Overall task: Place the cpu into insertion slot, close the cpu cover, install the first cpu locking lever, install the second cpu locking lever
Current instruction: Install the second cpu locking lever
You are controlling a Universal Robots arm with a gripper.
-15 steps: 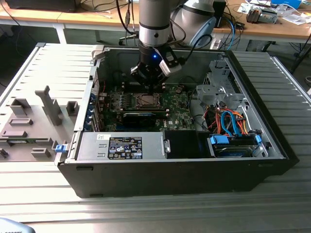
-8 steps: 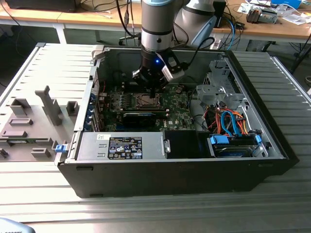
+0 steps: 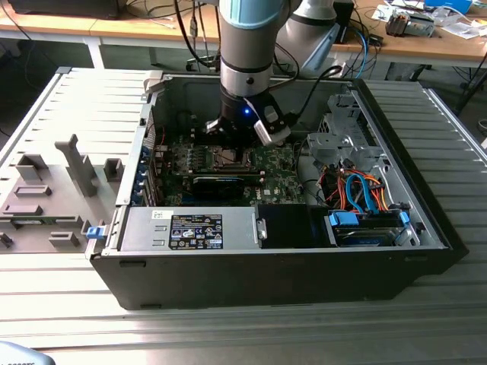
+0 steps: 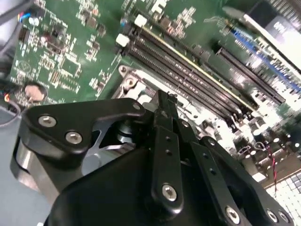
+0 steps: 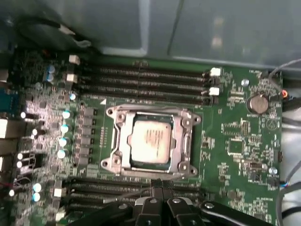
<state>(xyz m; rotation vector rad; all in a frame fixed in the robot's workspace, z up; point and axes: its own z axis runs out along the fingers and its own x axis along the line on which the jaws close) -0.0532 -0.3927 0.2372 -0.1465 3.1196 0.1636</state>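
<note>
grey tabletop (image 3: 68, 114) carries the open computer case (image 3: 426, 228) | in the first wrist view the cpu (image 5: 149, 140) lies seated in the insertion slot (image 5: 123, 141), cpu cover (image 5: 186, 141) shut round it | my fingers (image 5: 158, 187) pressed together, empty, at the slot's edge by a thin lever (image 5: 127, 197)

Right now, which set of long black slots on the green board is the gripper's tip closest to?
In the first wrist view, the gripper sits over the memory slots on its own side of the cpu, not the set across it.
</note>
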